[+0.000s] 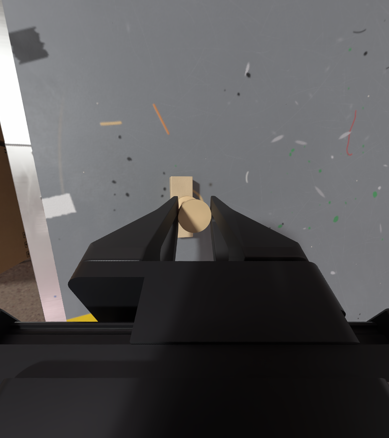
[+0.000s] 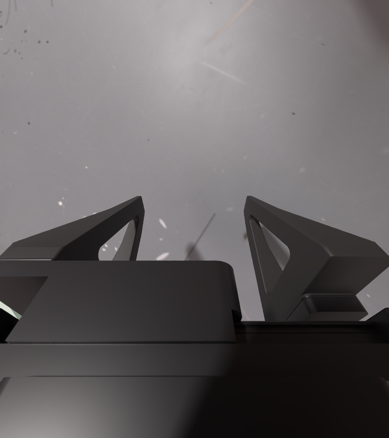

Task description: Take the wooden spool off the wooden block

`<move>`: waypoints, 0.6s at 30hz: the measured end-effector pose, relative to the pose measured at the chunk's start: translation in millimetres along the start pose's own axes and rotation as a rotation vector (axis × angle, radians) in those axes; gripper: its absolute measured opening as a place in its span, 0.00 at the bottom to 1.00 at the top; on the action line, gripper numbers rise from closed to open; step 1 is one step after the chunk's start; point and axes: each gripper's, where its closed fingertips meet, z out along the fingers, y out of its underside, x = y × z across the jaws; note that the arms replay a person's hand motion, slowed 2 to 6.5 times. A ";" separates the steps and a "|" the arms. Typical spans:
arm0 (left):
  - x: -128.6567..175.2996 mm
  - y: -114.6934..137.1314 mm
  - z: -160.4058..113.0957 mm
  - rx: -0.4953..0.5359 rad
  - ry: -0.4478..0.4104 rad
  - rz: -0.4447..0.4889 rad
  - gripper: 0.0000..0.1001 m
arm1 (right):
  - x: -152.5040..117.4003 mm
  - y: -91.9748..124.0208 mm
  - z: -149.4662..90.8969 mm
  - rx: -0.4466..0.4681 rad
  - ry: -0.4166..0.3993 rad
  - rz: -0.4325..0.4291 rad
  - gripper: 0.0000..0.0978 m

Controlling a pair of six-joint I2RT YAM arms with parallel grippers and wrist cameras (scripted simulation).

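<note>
Left wrist view: left gripper (image 1: 194, 201) clamped on wooden spool (image 1: 194, 215), fingers flanking its round end for a straight lift
Spool position: over wooden block (image 1: 181, 188) on grey table (image 1: 259, 106)
Right gripper (image 2: 194, 201): fingers spread, empty, clear of work

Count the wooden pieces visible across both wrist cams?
2. The wooden spool sits between the left gripper fingers; the wooden block lies under it on the table. Right wrist view shows none.

Both wrist views close above, facing down, grey tabletop (image 1: 259, 94) shared
</note>
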 end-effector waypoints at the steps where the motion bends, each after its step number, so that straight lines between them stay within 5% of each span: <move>1: 0.6 -1.2 -1.5 0.009 0.000 0.003 0.22 | -5.1 -2.1 3.4 0.004 -0.008 -0.003 0.74; 11: 9.4 -15.4 -20.8 0.101 0.013 0.010 0.22 | -65.8 -27.2 40.0 0.067 -0.136 -0.004 0.95; 18: 14.9 -26.3 -40.7 0.172 0.012 0.019 0.22 | -113.0 -46.7 64.7 0.114 -0.242 -0.004 0.96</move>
